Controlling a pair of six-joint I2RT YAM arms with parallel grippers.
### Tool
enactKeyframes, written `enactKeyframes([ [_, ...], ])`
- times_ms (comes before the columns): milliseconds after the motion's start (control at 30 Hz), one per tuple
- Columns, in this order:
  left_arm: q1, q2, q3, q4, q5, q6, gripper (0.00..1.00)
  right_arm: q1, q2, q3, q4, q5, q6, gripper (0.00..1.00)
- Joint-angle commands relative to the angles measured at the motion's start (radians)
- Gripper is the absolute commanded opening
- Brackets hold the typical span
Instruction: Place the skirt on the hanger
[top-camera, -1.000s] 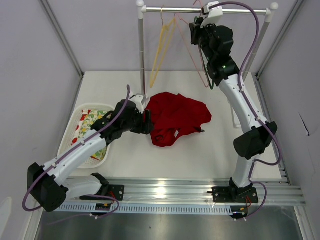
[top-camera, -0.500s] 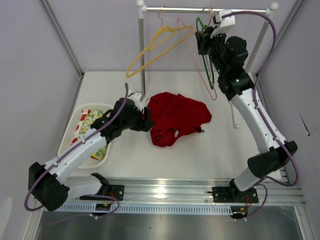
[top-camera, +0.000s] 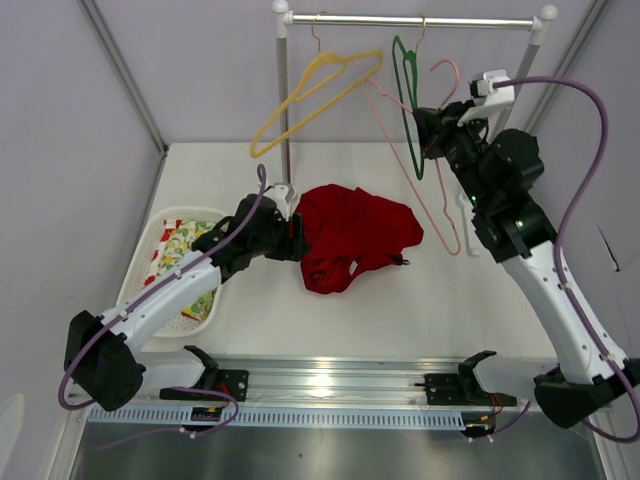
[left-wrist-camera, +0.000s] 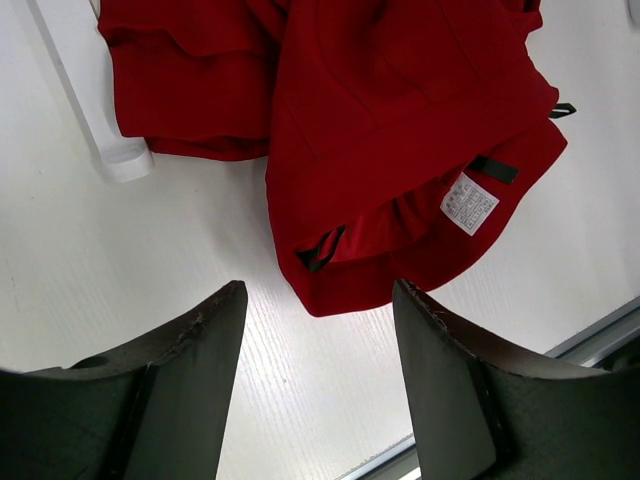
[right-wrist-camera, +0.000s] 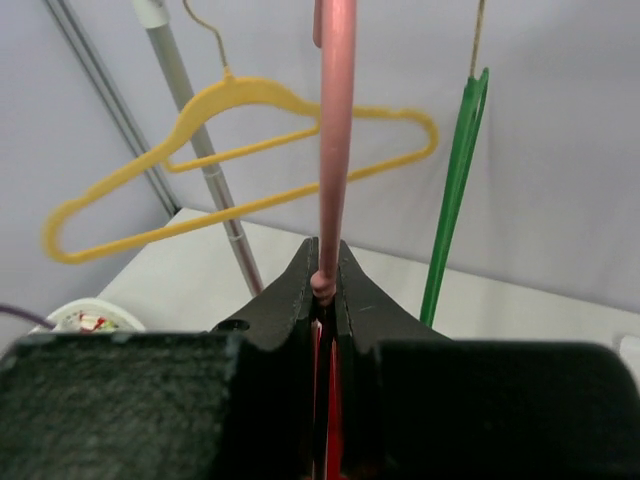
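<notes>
The red skirt (top-camera: 350, 235) lies crumpled on the white table, in the middle. In the left wrist view the skirt (left-wrist-camera: 400, 120) shows a white label and dark loops. My left gripper (top-camera: 297, 238) is open and empty at the skirt's left edge, its fingers (left-wrist-camera: 190, 380) well above the table just short of the hem. My right gripper (top-camera: 432, 125) is shut on the pale pink hanger (top-camera: 419, 182) and holds it in the air, off the rail, right of and above the skirt. The pink wire (right-wrist-camera: 335, 150) runs up from between the shut jaws.
A clothes rail (top-camera: 400, 18) stands at the back with a yellow hanger (top-camera: 310, 95) and a dark green hanger (top-camera: 405, 100) on it. Its white foot (left-wrist-camera: 110, 130) lies beside the skirt. A white basket (top-camera: 135, 290) with floral cloth sits at the left.
My right arm has pulled the pink hanger off the rail and swung right and forward with it. The yellow hanger has swung up to the left. The left gripper has barely moved.
</notes>
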Motion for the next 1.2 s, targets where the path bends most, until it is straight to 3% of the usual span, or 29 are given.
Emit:
enactKeyframes([
  [0, 0.008, 0.011, 0.004, 0.050, -0.007, -0.019, 0.65, 0.002, -0.116, -0.049, -0.062, -0.014, 0.075, 0.00],
  [300, -0.011, -0.068, -0.135, 0.089, -0.056, -0.095, 0.60, 0.055, -0.398, -0.376, -0.240, -0.190, 0.296, 0.00],
  [533, -0.145, -0.111, -0.215, 0.078, -0.142, -0.149, 0.54, 0.254, -0.500, -0.576, -0.360, -0.104, 0.344, 0.00],
  [633, -0.207, -0.111, -0.226, 0.107, -0.173, -0.177, 0.50, 0.279, -0.537, -0.631, -0.371, -0.070, 0.356, 0.00],
  [833, -0.265, 0.022, -0.177, 0.156, -0.199, -0.184, 0.49, 0.282, -0.552, -0.663, -0.406, -0.038, 0.353, 0.00],
  [1167, -0.271, 0.263, -0.085, 0.267, -0.237, -0.189, 0.46, 0.282, -0.526, -0.678, -0.406, -0.032, 0.327, 0.00],
])
